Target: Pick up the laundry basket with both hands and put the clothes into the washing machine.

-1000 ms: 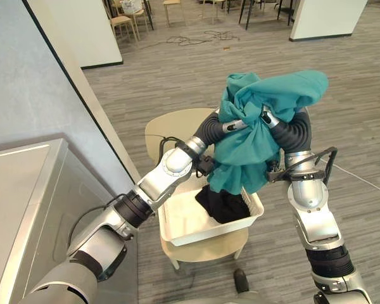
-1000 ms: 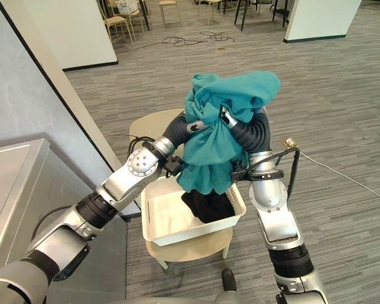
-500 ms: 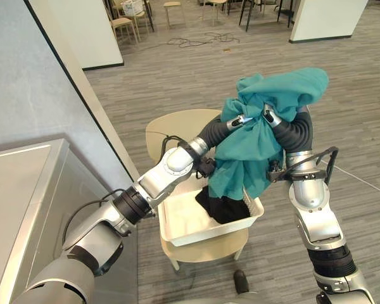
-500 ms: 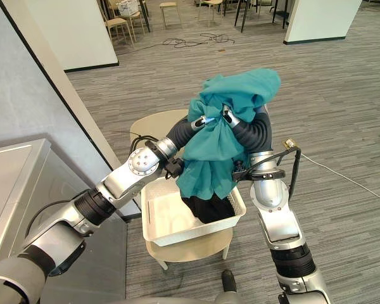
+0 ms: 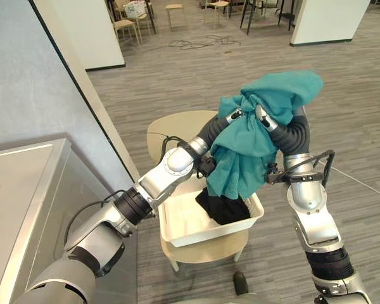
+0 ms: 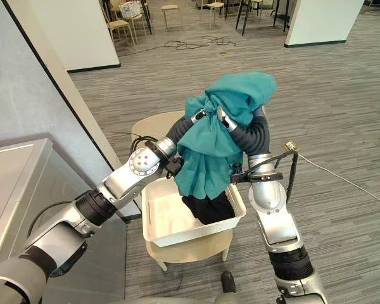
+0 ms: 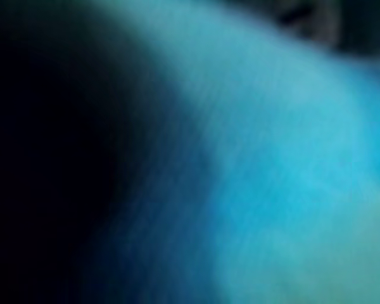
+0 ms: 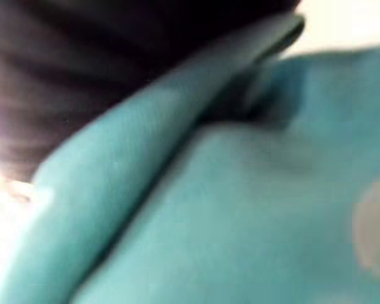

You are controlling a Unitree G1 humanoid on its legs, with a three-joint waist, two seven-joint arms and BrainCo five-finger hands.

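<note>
Teal garment (image 5: 250, 149) drapes over the left hand (image 5: 234, 116) and right hand (image 5: 263, 118), the left closed on it and the right's grip impossible to tell, above the laundry basket (image 5: 206, 234); the washing machine (image 5: 19, 183) lies leftward, nearer the left hand

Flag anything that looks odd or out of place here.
Odd: the teal garment is bunched over the ends of both raised arms, high above the white laundry basket. The basket sits on the beige chair, a black garment inside.
</note>
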